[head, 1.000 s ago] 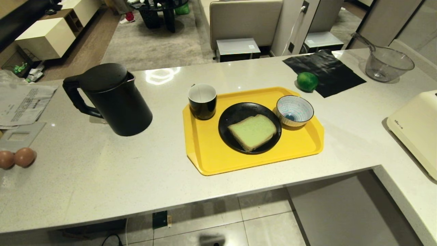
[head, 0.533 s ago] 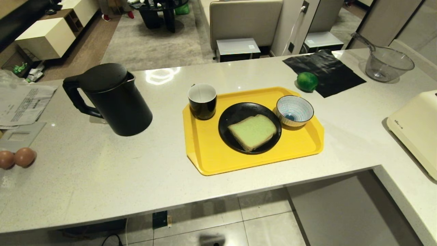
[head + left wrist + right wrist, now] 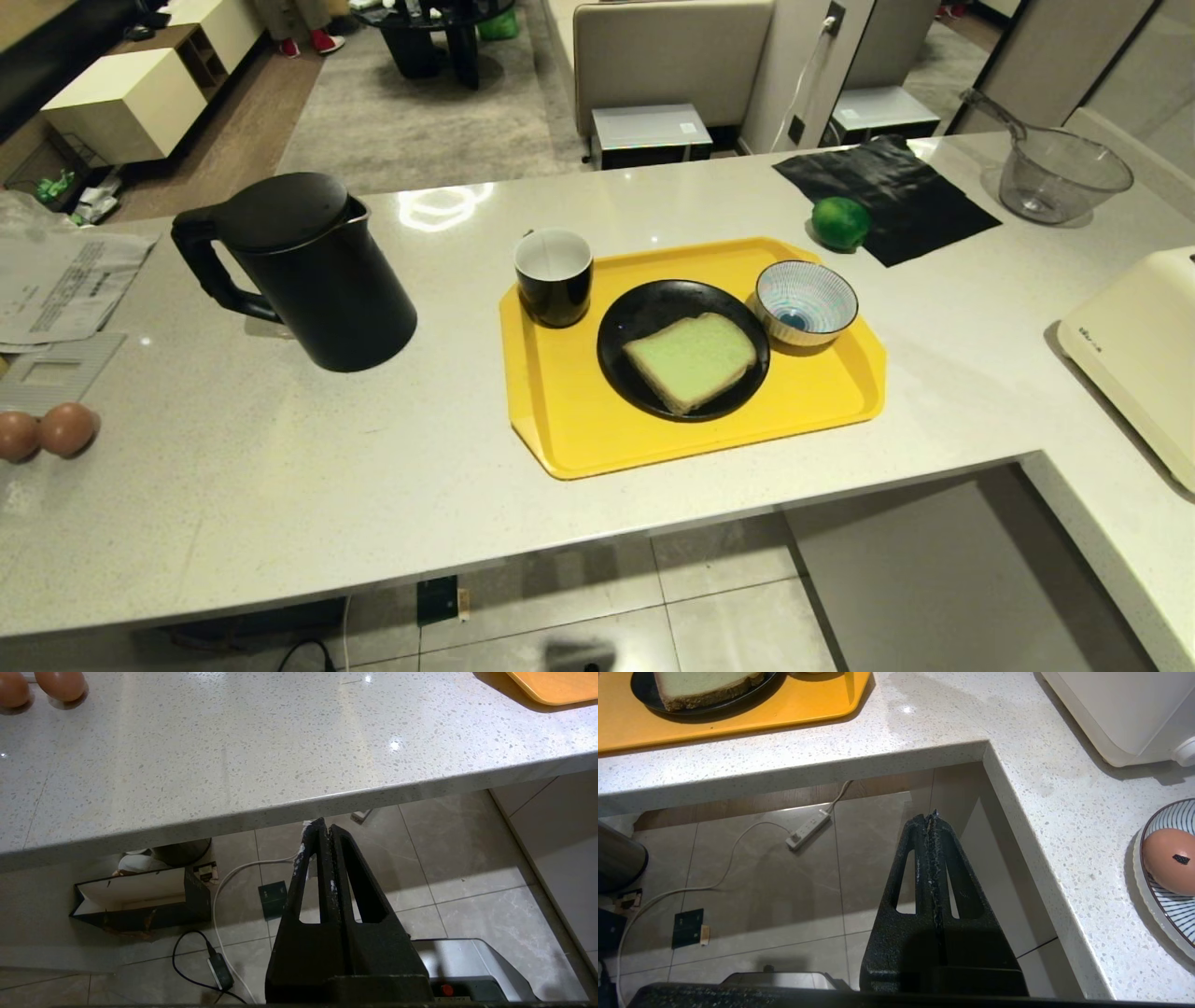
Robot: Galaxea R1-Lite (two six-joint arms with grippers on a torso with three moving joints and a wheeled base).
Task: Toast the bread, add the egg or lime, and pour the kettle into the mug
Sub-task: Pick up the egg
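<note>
Bread (image 3: pixel 691 360): one pale green slice lying flat on a black plate (image 3: pixel 644 317) at the centre of a yellow tray (image 3: pixel 579 420), which rests on the speckled surface (image 3: pixel 280 485). Mug (image 3: pixel 554 276): upright on the tray at 10 o'clock from the plate, just beside it, white inside showing. Striped bowl (image 3: pixel 806 301): on the tray at 2 o'clock from the plate, near its rim. Lime (image 3: pixel 840 222): off the tray at 1 o'clock, on the surface, touching the edge of a black cloth (image 3: pixel 896 196). Kettle (image 3: pixel 299 271): at 9 o'clock from the tray, well apart from it, upright, lid on, handle turned away from the tray. Two brown eggs (image 3: pixel 42 432): side by side at the far 8 o'clock edge of the head view. Egg (image 3: pixel 1169 860): brown, with a small dark mark, lying in a striped dish (image 3: pixel 1164 910) on the side wing of the surface, seen in the right wrist view only. Cream appliance (image 3: pixel 1134 350): at 3 o'clock from the tray. Clear bowl (image 3: pixel 1060 173): at 1 o'clock, beyond the cloth. Left gripper (image 3: pixel 325 828): fingers pressed together, empty, below the front edge of the surface, over the tiled floor (image 3: pixel 467 858). Right gripper (image 3: pixel 931 819): fingers pressed together, empty, over the floor at the inner corner of the surface.
</note>
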